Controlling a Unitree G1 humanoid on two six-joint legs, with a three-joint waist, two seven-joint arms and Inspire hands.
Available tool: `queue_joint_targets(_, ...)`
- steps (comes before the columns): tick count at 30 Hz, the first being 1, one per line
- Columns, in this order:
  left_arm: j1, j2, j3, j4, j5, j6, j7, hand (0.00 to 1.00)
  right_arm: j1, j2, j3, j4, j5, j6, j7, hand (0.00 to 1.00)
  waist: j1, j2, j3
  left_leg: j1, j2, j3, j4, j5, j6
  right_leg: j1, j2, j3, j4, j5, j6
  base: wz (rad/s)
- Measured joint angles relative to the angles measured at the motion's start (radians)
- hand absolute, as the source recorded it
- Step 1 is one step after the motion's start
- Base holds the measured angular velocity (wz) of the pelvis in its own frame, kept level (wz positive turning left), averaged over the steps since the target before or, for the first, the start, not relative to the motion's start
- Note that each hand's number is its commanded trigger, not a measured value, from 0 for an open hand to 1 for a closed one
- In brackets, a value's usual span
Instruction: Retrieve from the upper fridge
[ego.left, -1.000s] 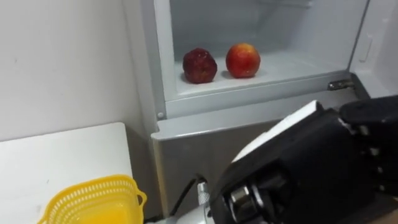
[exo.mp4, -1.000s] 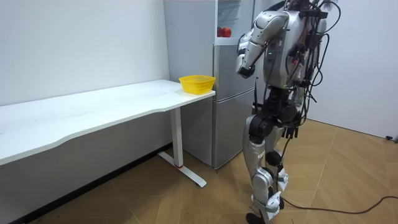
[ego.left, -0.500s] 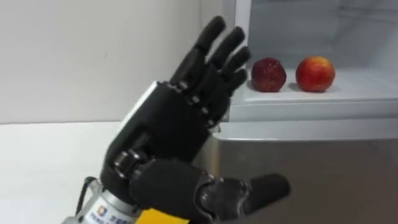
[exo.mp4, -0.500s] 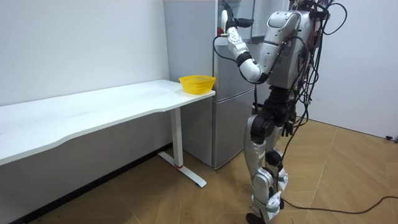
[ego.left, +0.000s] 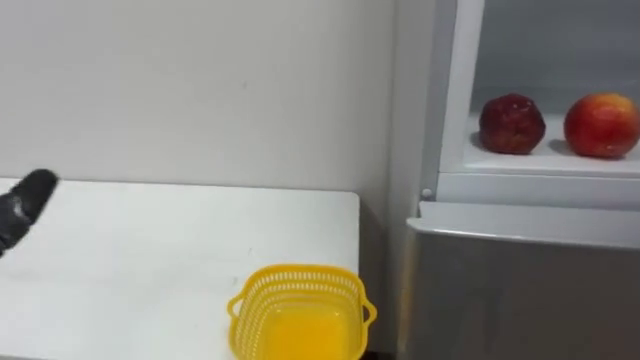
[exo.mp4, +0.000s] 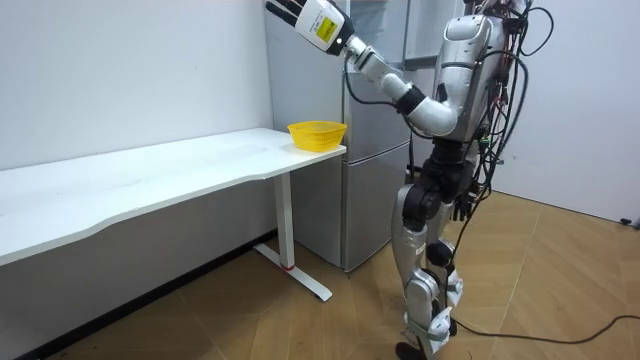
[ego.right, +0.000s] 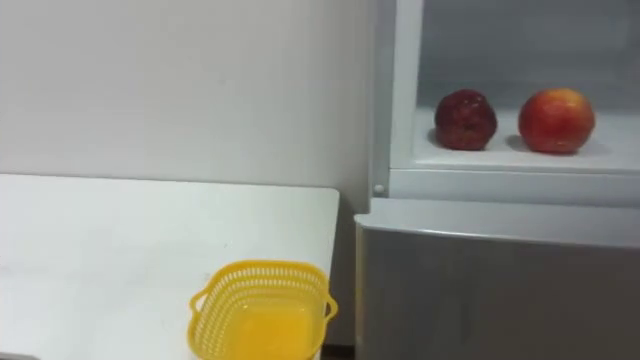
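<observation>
A yellow basket (ego.left: 300, 312) stands at 6 o'clock, near the right end of a white table (ego.left: 150, 250), with the grey fridge (ego.left: 520, 285) just beside that end, from 1 to 5 o'clock. In the fridge's open upper compartment at 2 o'clock sit a dark red apple (ego.left: 512, 124) and, at its 3 o'clock and apart from it, a red-yellow apple (ego.left: 601, 125). A dark part of the left hand (ego.left: 22, 208) pokes in at 9 o'clock, over the table.

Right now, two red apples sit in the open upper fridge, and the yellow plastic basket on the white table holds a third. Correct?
No. The left eye view shows the yellow plastic basket on the white table empty; the two red apples sit in the open upper fridge.
</observation>
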Motion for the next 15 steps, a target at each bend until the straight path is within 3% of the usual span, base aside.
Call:
queue_joint_targets(3,0.062,-0.001,0.037,0.113,0.017,0.005,0.065,0.0,0.009,-0.003,-0.006,-0.055,-0.03,0.01,0.001,0.0,0.001,0.011,-0.006,-0.003,-0.001,-0.004,0.001,0.0,0.0,-0.001,-0.001,-0.001,0.002,-0.002,0.0,0.04)
queue_joint_targets(8,0.165,-0.009,0.037,0.297,0.013,0.007,0.107,0.0,0.019,-0.007,-0.031,-0.075,-0.039,0.016,0.013,0.0,-0.004,0.011,-0.007,-0.003,-0.002,-0.011,0.003,0.0,0.0,-0.004,-0.006,-0.013,0.004,-0.005,0.0,0.05)
queue_joint_targets(12,0.218,-0.052,-0.031,0.46,0.016,0.008,0.159,0.0,0.019,-0.007,-0.036,-0.084,-0.036,0.018,0.029,0.0,-0.015,-0.01,-0.0095,-0.003,-0.009,-0.034,0.01,0.0,0.0,0.004,-0.014,-0.027,0.011,-0.012,0.003,0.14)
queue_joint_targets(15,0.233,-0.053,-0.111,0.613,0.052,0.007,0.157,0.0,0.012,-0.01,-0.041,-0.101,-0.042,0.016,0.041,0.0,-0.016,-0.019,-0.0077,-0.006,-0.013,-0.034,0.011,0.0,0.0,0.003,-0.016,-0.027,0.023,-0.017,0.005,0.07)
